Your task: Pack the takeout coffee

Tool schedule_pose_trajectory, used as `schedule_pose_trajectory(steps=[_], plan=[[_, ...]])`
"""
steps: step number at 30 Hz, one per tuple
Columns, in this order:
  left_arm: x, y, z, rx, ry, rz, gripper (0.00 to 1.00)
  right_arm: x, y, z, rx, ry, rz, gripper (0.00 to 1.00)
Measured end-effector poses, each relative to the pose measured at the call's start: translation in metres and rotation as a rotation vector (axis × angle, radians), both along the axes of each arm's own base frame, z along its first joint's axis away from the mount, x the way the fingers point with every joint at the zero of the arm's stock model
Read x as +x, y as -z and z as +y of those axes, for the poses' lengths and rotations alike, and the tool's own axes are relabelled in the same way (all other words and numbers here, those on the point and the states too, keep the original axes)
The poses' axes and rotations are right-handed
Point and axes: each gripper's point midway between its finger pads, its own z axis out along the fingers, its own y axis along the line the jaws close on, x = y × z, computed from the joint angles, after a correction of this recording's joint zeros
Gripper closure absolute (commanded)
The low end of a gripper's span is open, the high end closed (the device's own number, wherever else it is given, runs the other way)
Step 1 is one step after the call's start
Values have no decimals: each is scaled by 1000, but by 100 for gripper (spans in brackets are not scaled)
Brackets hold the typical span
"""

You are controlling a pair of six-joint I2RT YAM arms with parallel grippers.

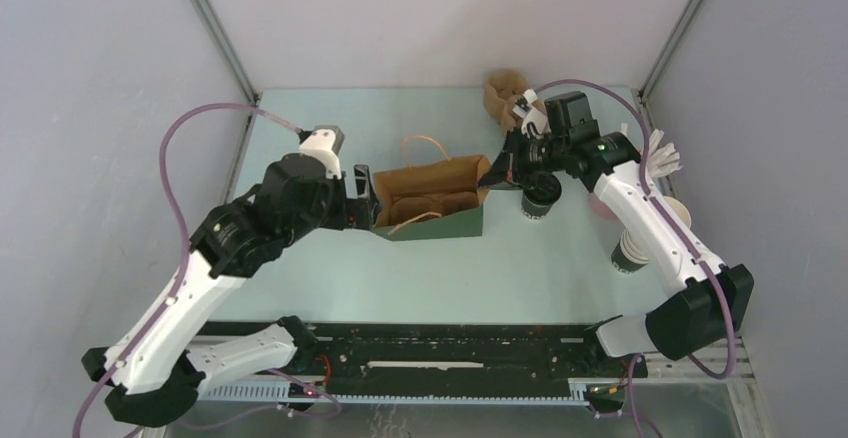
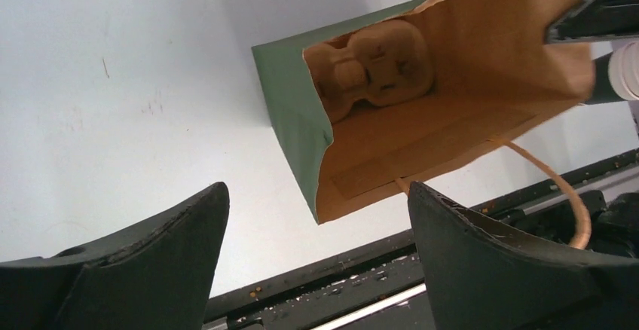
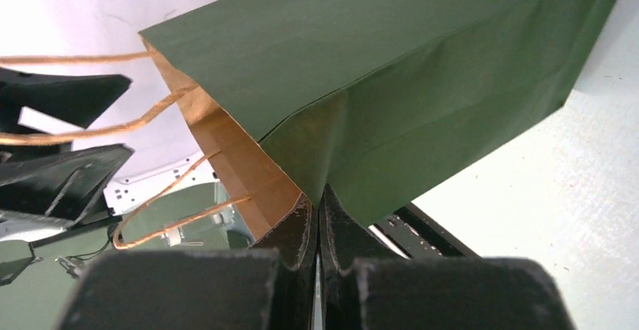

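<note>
Pinching the right rim of the green bag [image 1: 432, 226], the R gripper [image 1: 497, 171] is squeezed tight on the paper. The takeout coffee [image 1: 540, 196] stands on the table [image 1: 560, 258] just right of the bag, under the R arm, lid up. The L gripper [image 1: 365, 198] is spread wide w/ nothing in it, at the bag's left end. So the cup is much nearer the R arm, but that one is busy. The bag's top is to the cup's left.
</note>
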Motion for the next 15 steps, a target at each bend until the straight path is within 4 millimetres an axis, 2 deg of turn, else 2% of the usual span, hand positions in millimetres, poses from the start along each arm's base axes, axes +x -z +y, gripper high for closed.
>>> schedule_pose_trajectory(steps=[3,6,11,15], plan=[[8,13,-6,1,1,55,8,4,-5,0,8,-8,18,96],[12,21,-22,-14,48,95,10,10,-7,0,4,-14,28,94],[14,37,-28,5,62,134,25,21,-3,1,-25,-22,41,90],[23,50,-27,58,38,150,40,21,4,-2,-55,-18,49,79]])
